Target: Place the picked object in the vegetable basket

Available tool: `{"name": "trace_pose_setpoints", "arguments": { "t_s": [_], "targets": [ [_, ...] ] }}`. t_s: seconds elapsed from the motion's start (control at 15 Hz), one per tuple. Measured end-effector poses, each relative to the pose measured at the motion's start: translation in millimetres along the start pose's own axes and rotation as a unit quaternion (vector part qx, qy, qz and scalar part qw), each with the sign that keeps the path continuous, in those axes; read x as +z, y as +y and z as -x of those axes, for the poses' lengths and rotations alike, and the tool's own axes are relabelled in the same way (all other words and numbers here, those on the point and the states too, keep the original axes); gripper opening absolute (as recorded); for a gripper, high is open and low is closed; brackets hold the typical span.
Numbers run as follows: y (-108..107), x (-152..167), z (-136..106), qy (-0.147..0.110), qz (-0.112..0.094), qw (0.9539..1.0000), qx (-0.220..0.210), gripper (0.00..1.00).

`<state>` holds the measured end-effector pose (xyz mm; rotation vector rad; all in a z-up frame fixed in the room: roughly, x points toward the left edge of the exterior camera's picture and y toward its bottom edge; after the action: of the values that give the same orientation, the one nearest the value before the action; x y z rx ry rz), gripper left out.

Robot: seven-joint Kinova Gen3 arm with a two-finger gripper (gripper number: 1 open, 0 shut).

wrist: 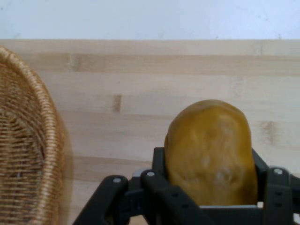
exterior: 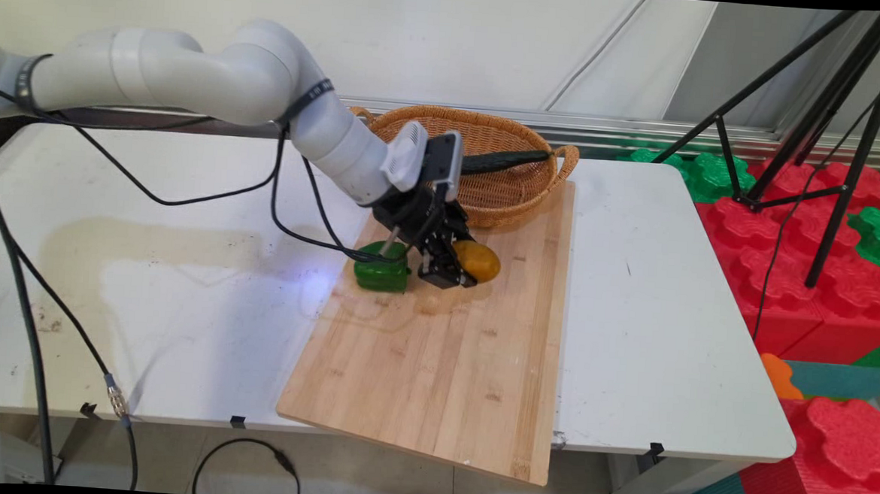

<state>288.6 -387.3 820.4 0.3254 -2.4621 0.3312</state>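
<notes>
Yellow potato (wrist: 209, 152) clamped between fingers (wrist: 158, 161), just above board (wrist: 140, 93).

Arm low over the table, pincer (exterior: 460, 272) clamped shut

No legible text, labels, brands or nos. on any obj. in either view

A wooden cutting board (exterior: 441, 367) lies under the gripper (exterior: 457, 274) on the white bench (exterior: 654, 326). A green pepper (exterior: 381, 272) sits just beside the gripper at the board's edge. Close behind the gripper, toward the wall, stands a wicker basket (exterior: 503, 197) holding a long dark green vegetable (exterior: 501, 160). Well apart from the gripper, off the bench, a black tripod (exterior: 830, 132) stands among red and green foam blocks (exterior: 791, 295).
</notes>
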Motion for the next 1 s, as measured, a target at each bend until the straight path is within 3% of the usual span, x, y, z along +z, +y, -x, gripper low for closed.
{"name": "trace_pose_setpoints", "arguments": {
  "t_s": [0.47,1.0],
  "targets": [
    [-3.7,-71.3,2.5,0.039,-0.012,0.9987,-0.031,0.00],
    [-25.8,-146.8,18.4,0.076,-0.055,0.9916,-0.089,0.00]
  ]
}}
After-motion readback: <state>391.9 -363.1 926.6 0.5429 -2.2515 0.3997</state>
